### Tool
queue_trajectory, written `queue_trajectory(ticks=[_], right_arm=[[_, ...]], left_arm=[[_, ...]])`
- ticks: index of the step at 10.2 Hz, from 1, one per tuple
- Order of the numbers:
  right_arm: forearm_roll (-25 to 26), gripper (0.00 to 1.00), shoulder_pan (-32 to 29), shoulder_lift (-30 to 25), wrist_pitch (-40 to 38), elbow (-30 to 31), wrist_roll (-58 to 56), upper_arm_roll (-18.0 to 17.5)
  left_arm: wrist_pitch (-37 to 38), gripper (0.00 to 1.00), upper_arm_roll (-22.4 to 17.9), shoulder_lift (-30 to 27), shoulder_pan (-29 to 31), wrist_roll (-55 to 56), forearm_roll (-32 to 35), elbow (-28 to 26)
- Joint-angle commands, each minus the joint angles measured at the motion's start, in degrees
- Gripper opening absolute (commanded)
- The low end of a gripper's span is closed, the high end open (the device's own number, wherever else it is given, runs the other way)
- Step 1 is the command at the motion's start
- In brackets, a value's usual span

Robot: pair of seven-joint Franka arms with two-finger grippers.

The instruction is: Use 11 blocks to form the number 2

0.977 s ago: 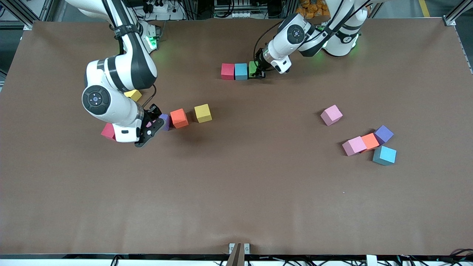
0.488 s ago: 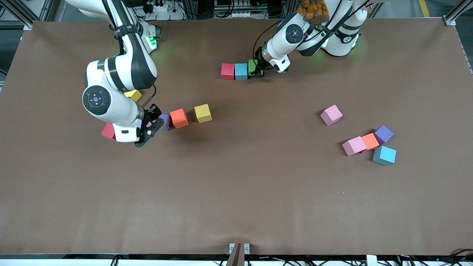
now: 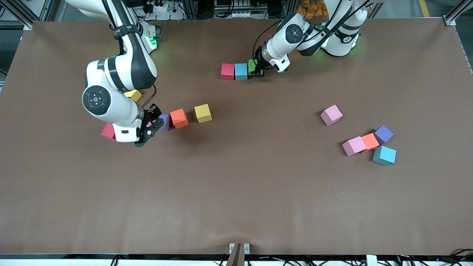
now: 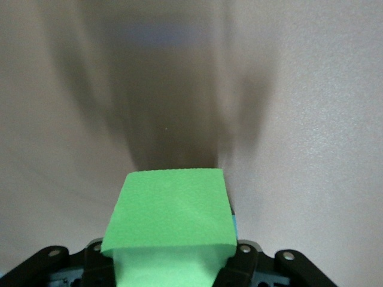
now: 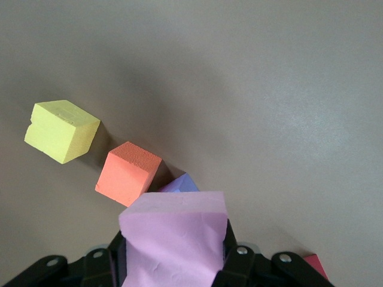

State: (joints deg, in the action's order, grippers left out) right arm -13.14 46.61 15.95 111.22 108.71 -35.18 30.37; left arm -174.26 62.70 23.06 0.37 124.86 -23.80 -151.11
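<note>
A red block (image 3: 228, 71) and a light blue block (image 3: 241, 71) stand side by side on the table close to the robots' bases. My left gripper (image 3: 256, 69) (image 4: 170, 266) is shut on a green block (image 3: 252, 66) (image 4: 167, 203), held right beside the light blue one in the same row. My right gripper (image 3: 152, 124) (image 5: 173, 266) is shut on a pink block (image 3: 149, 124) (image 5: 173, 230). It hangs well above the table near a purple block (image 3: 165, 121) (image 5: 182, 183), an orange block (image 3: 179, 118) (image 5: 127, 173) and a yellow block (image 3: 203, 113) (image 5: 60, 130).
A second yellow block (image 3: 133, 95) and a red block (image 3: 108, 131) lie partly under the right arm. Toward the left arm's end lie a lone pink block (image 3: 331, 115) and a cluster: pink (image 3: 354, 145), orange (image 3: 370, 141), purple (image 3: 384, 134), light blue (image 3: 384, 155).
My left gripper and the green block have shifted slightly toward the robots' bases, still beside the light blue block. The right arm has not moved.
</note>
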Motion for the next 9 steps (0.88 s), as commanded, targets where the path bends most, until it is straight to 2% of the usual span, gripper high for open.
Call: queue_trajectory(ticks=[1,9], right_arm=[[0.31,0.0,-0.56,-0.48,0.31,0.45,0.29,-0.4],[0.31,0.0,-0.56,-0.48,0.31,0.45,0.29,-0.4]], left_arm=[[-1.34,0.0,-0.38,0.93,-0.2,-2.33,-0.9,0.29],[-2.05,0.0,-2.05,1.63,-0.46,-4.97,-0.81,0.47]])
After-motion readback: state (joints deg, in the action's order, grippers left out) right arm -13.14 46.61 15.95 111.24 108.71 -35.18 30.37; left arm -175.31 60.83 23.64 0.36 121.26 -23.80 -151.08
